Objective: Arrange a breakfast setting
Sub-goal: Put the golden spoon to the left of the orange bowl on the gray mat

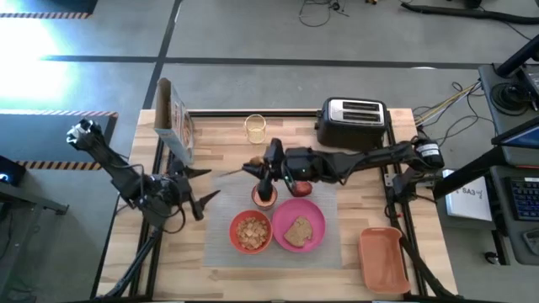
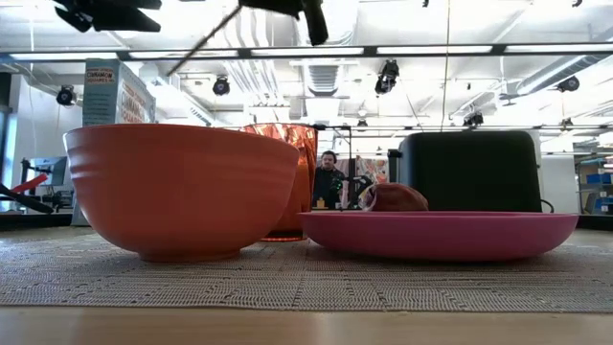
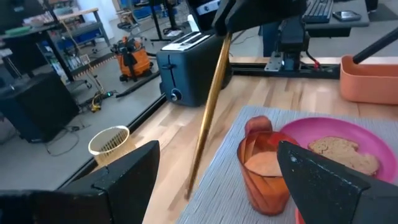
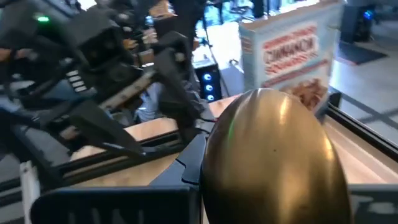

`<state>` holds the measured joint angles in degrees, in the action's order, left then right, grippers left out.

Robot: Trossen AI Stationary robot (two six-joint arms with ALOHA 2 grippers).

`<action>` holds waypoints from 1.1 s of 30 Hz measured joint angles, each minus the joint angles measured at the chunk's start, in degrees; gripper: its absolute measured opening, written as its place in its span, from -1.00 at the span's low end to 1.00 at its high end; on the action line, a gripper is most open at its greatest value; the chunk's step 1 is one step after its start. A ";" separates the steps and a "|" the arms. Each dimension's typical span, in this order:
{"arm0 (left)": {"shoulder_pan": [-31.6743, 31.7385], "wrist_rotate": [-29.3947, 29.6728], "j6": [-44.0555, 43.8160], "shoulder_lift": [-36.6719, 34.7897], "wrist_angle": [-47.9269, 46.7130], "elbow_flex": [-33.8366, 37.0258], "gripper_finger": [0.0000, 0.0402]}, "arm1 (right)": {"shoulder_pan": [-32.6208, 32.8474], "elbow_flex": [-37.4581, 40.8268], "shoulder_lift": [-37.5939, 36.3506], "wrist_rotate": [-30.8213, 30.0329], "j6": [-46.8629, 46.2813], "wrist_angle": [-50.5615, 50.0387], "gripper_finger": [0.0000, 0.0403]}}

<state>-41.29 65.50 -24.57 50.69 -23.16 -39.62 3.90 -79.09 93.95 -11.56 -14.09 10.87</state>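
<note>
right hand (image 1: 268, 165), clamped on the spoon (image 3: 208, 115), carries it above the mat (image 1: 221, 244) beside the cup (image 1: 264, 196); left hand (image 1: 198, 185) moves in toward the spoon, fingers spread. next, probably: hand the spoon over to the left hand.

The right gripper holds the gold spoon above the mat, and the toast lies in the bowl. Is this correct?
Not quite. The right gripper does hold the spoon above the mat, but the toast lies on the pink plate; the bowl holds cereal. The high view shows it.
</note>
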 joint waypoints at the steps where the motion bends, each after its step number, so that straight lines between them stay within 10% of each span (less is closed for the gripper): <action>1: 0.16 -0.03 1.22 1.02 1.63 0.00 0.53 | 0.71 0.00 0.00 -0.01 0.69 0.41 -0.87; 8: 0.76 -0.77 10.30 5.56 12.87 0.02 0.53 | 4.22 0.00 0.00 -0.41 3.70 1.70 -0.87; 16: 4.42 -15.87 10.55 6.00 13.85 0.02 0.53 | 4.36 0.00 0.00 -0.41 3.53 1.37 -0.87; 33: 5.49 -17.89 15.02 7.00 19.48 0.02 0.53 | 5.24 0.00 0.00 -0.01 3.49 -1.12 -0.87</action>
<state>-35.81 47.60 -9.54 57.69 -3.68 -39.59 9.14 -79.09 93.95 -11.57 -10.60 9.76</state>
